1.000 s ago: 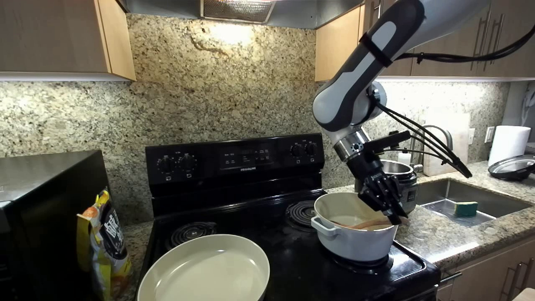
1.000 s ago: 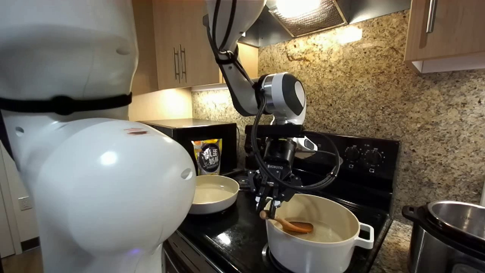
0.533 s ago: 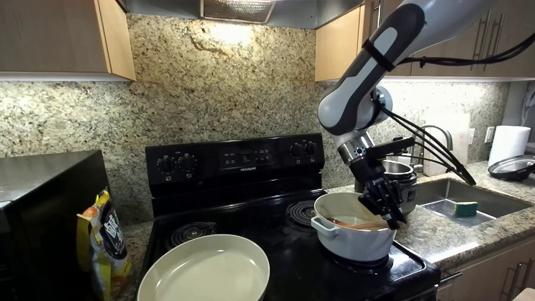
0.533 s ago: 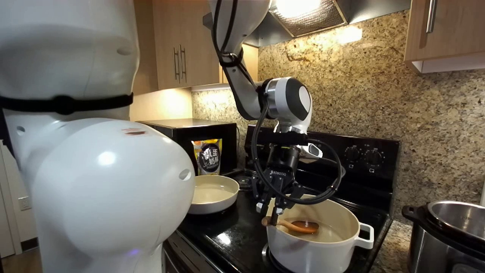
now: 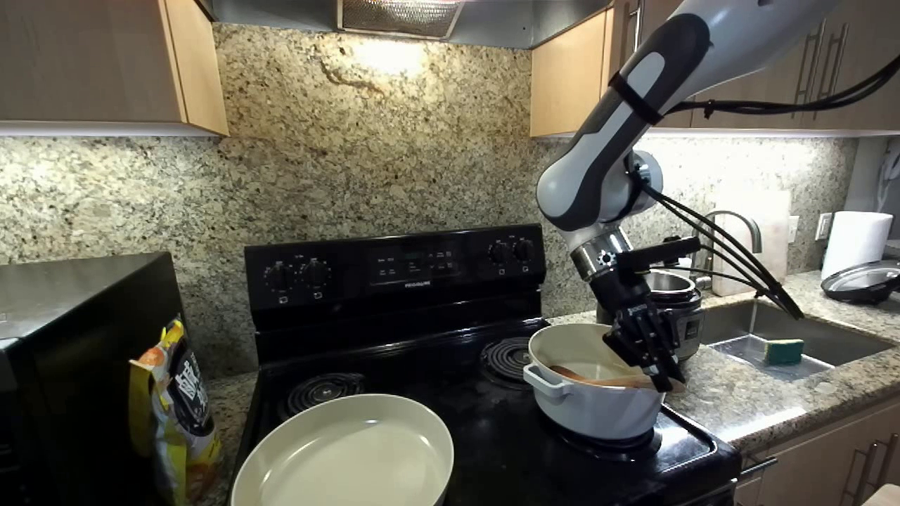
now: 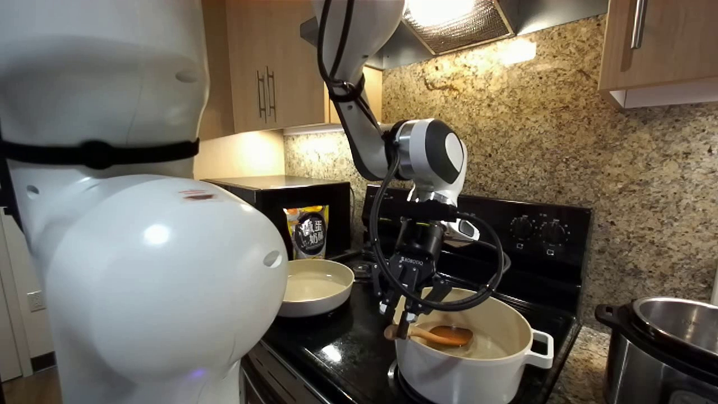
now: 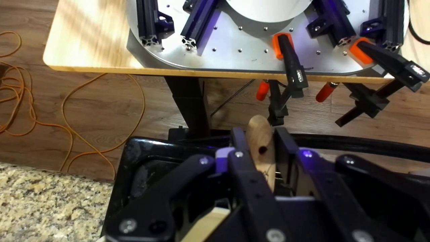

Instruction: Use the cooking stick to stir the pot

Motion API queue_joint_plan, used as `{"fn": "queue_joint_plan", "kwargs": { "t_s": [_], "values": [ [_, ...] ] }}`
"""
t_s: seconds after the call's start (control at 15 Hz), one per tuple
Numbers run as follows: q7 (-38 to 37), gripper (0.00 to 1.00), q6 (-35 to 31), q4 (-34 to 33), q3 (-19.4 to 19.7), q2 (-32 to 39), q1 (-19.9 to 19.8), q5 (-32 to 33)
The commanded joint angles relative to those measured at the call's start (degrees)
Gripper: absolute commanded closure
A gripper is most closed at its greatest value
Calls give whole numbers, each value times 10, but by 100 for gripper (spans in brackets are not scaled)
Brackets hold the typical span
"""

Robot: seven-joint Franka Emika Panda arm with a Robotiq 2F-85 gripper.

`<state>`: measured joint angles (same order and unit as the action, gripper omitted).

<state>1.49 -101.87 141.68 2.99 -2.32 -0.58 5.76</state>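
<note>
We see the wooden spoon (image 6: 449, 335) in the pot (image 6: 460, 376), right of centre in the lower half of both exterior views; its bowl lies inside and its handle slants out over the rim. Whether the bowl touches the bottom, or the handle rests on the rim, we cannot tell. In the wrist view the handle's end shows between the fingers (image 7: 285, 144) of the gripper (image 7: 260, 139), which pinch it from both sides; the spoon's bowl is hidden there. The pot sits on a burner (image 5: 622, 451) of the stove (image 5: 492, 450), and the gripper covers part of its rim. At the lower left, the shallow pan (image 5: 351, 450) is cut off by the bottom edge in an exterior view. Behind the gripper we make out only part of the steel cooker (image 5: 689, 334). A snack bag (image 5: 186, 407) stands beside a black box (image 5: 91, 365) cropped by the left edge. The white arm (image 6: 162, 269) fills the left in an exterior view, hiding some of the pan.
</note>
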Motion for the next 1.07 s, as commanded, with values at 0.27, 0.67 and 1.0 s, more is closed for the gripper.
{"fn": "queue_joint_plan", "kwargs": {
  "t_s": [0.27, 0.67, 1.0],
  "values": [
    [16, 30, -14, 2, 2, 1, -9, -24],
    [18, 0, -63, 22, 8, -49, -12, -46],
    [8, 0, -157, 59, 15, -125, -12, -80]
  ]
}}
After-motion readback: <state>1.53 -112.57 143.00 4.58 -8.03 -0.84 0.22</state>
